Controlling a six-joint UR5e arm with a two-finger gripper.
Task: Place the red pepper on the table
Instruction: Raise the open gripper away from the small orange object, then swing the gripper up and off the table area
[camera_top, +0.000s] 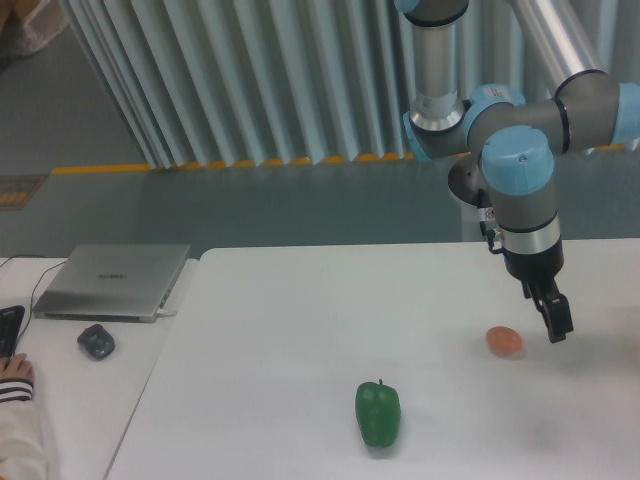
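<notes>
A robot gripper (556, 322) hangs just right of an orange egg (505, 341) on the white table (300, 320); finger spread unclear. A green pepper (378, 413) lies nearer, left of the egg. The red pepper is not visible. A laptop (113, 281) and mouse (96, 341) sit far left.

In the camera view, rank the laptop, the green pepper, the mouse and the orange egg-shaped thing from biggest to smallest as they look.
1. Laptop
2. Green pepper
3. Mouse and orange egg-shaped thing: these look alike in size, so I won't rank them.
</notes>
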